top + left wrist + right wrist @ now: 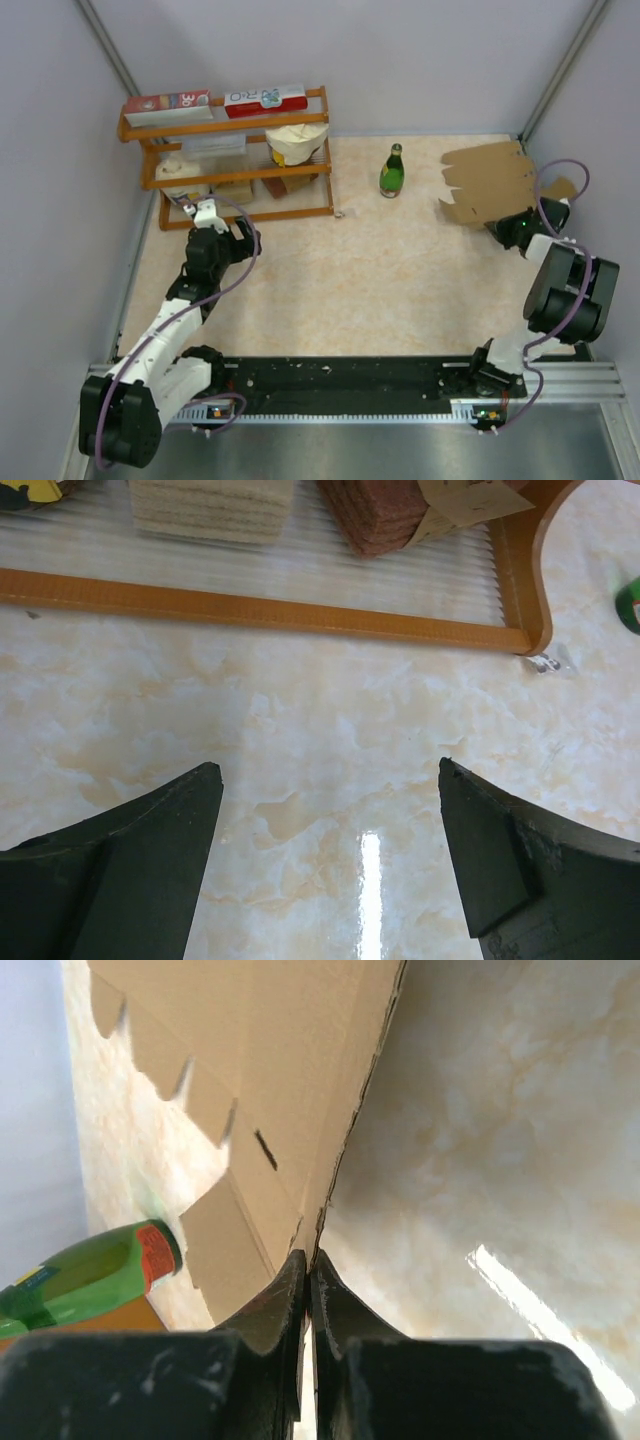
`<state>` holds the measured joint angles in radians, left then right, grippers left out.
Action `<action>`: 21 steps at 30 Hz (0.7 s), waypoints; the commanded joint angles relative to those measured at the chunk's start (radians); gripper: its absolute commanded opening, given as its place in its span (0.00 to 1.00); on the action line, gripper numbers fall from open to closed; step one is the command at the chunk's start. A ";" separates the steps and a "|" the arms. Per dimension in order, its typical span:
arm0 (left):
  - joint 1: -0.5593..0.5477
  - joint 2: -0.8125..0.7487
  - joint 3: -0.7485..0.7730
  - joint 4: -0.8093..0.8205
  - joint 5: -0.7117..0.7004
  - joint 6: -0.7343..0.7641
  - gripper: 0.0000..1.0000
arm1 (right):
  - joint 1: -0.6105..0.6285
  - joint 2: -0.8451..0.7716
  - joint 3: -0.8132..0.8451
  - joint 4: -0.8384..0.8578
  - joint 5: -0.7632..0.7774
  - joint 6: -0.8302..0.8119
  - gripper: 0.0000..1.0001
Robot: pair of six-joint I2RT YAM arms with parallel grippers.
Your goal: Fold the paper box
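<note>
The paper box [490, 182] is a flat brown die-cut cardboard sheet with several flaps at the far right of the table. My right gripper [516, 228] is shut on its near edge. In the right wrist view the sheet [270, 1080] rises from between my closed fingertips [309, 1260], its broad face in view. My left gripper [210, 213] is open and empty, well above the bare marble surface just in front of the wooden shelf; its two dark fingers [150, 830] stand wide apart.
A wooden shelf [232, 160] with goods stands at the back left; its lower rail [260, 610] is close ahead of my left gripper. A green bottle [391, 172] stands left of the cardboard and also shows in the right wrist view [90, 1275]. Walls enclose the table.
</note>
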<state>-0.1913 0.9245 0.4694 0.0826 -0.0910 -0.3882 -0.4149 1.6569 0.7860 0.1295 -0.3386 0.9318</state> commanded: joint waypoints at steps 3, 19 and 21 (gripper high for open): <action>-0.005 -0.032 0.063 0.002 0.083 -0.006 0.91 | 0.030 -0.253 0.013 -0.264 0.144 -0.161 0.00; -0.010 -0.072 0.133 -0.076 0.237 -0.049 0.89 | 0.154 -0.718 0.160 -0.927 0.170 -0.390 0.00; -0.010 -0.069 0.141 -0.078 0.257 -0.049 0.89 | 0.179 -0.759 0.208 -1.039 0.200 -0.415 0.00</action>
<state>-0.1959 0.8612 0.5629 -0.0017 0.1055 -0.4183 -0.2859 0.9848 0.8822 -0.6765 -0.1692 0.5972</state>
